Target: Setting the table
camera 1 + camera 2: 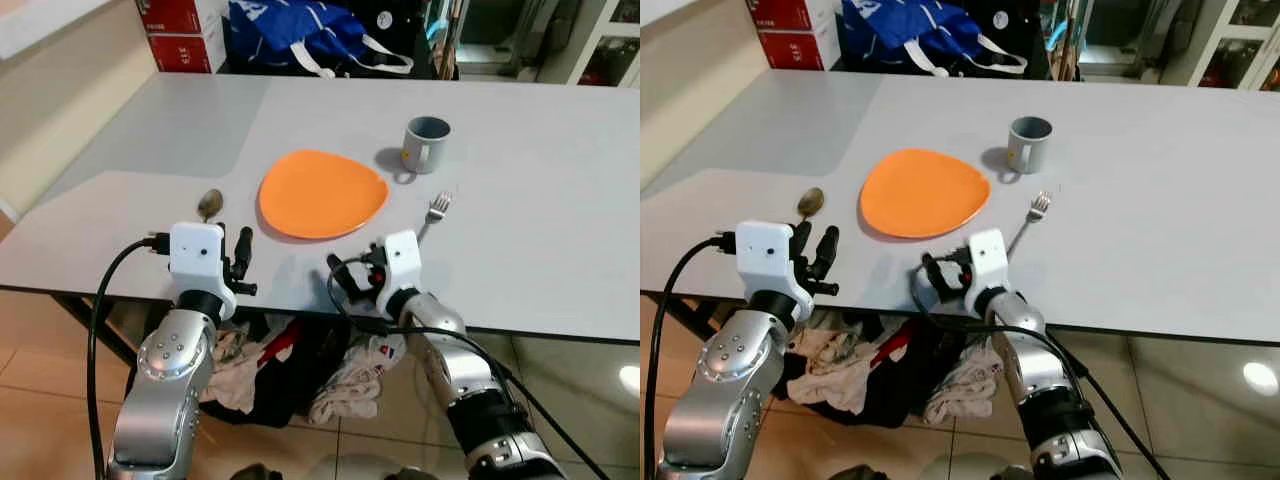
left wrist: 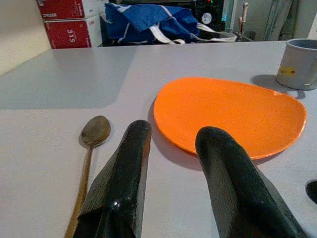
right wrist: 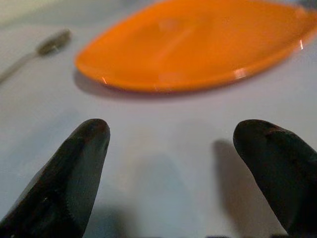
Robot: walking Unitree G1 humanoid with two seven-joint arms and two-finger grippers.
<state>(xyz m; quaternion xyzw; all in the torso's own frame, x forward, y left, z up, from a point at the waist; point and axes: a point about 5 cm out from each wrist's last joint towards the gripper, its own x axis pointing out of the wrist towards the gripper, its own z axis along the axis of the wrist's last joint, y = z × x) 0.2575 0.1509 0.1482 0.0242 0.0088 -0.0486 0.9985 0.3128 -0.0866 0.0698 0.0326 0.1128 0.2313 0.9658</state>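
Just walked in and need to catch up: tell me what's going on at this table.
The robot is setting a grey table. An orange plate lies in the middle, a spoon to its left, a fork to its right and a grey mug beyond. Both the left gripper and the right gripper hover open and empty near the table's front edge, holding nothing.

A home: grey dining table [image 1: 540, 220], laundry heap [image 1: 300, 375] underneath, tiled floor [image 1: 40, 400].
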